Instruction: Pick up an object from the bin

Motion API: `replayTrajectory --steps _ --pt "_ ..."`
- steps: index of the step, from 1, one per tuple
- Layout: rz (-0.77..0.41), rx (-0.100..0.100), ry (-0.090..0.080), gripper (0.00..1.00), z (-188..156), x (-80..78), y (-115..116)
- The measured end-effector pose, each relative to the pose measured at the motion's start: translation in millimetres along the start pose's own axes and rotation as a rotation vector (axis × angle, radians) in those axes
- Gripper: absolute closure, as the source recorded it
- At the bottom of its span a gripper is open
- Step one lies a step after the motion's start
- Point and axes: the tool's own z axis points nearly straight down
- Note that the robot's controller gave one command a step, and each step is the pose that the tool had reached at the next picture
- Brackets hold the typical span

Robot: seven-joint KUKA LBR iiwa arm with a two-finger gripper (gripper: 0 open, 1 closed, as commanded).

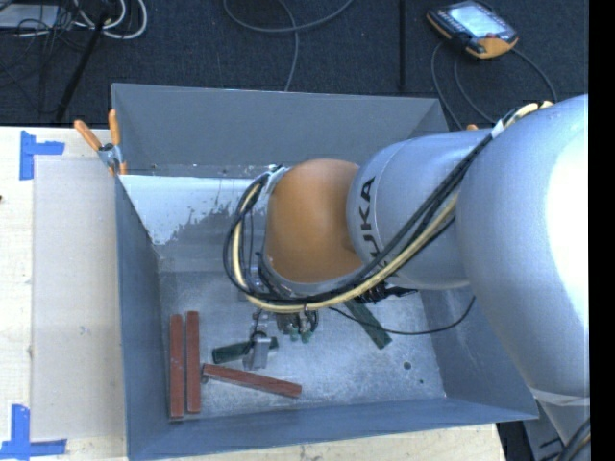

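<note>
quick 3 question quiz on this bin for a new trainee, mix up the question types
1. True or false: the claw is over the far left corner of the bin.
2. How many red-brown sticks lie on the bin floor? A) one B) three C) five
3. Fill in: the pair lying side by side is by the wall on the view's ____.

Key
1. False: it is low over the middle of the floor, next to a dark green piece.
2. B
3. left
</note>
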Motion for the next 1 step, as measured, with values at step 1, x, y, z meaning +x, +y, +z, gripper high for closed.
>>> replayTrajectory --steps 1 --pt "-0.071 0.001 0.002 0.0 29.8 31.5 0.0"
